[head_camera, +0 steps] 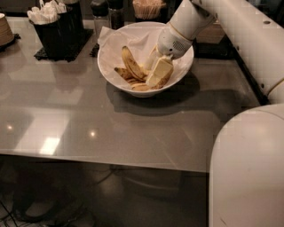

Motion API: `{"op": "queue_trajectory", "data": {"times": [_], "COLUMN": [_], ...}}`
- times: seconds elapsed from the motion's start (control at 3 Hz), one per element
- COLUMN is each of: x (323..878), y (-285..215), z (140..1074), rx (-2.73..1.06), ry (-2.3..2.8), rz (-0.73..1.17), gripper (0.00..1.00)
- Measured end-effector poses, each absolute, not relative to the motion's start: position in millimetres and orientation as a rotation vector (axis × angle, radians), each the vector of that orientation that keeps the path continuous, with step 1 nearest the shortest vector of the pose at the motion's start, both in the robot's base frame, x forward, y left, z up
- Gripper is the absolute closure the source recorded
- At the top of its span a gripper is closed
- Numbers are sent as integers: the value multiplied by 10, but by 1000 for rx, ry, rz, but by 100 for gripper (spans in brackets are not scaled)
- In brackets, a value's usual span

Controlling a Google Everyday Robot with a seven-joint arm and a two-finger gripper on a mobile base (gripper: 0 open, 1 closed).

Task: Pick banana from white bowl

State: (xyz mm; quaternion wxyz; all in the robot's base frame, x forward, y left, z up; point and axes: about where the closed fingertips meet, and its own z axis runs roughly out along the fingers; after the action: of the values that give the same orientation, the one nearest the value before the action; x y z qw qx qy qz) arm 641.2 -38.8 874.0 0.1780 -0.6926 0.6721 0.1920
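The white bowl (177, 71) stands at the back middle of the table, with white paper (111, 35) sticking up over its rim. Several bananas lie in it. The banana (131, 63), yellow with dark brown streaks, leans up in the left-centre of the bowl. Other brownish bananas (165, 81) lie along the bowl's front. My gripper (156, 73) reaches down into the bowl from the upper right. Its cream tip rests on the banana pile just right of the streaked banana and hides part of the pile.
A black holder (55, 31) with white packets stands at the back left on a black mat. Dark shakers (108, 13) and a basket (148, 8) stand behind the bowl. My white arm (248, 35) and base (248, 168) fill the right side. The table edge (111, 157) runs along the front.
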Motion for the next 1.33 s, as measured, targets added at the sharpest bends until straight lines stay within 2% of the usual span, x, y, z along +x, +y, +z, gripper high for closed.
{"op": "queue_trajectory", "data": {"times": [0.33, 0.67, 1.0, 1.33], "x": [6423, 6433, 6443, 6444], "y": [-396, -404, -424, -417], "z": [8721, 8716, 8707, 8724], "rx": [-1956, -1952, -1943, -1943], "ry": [1920, 1934, 1950, 1950], "rz": [536, 529, 512, 512], "gripper": [42, 45, 63, 87]}}
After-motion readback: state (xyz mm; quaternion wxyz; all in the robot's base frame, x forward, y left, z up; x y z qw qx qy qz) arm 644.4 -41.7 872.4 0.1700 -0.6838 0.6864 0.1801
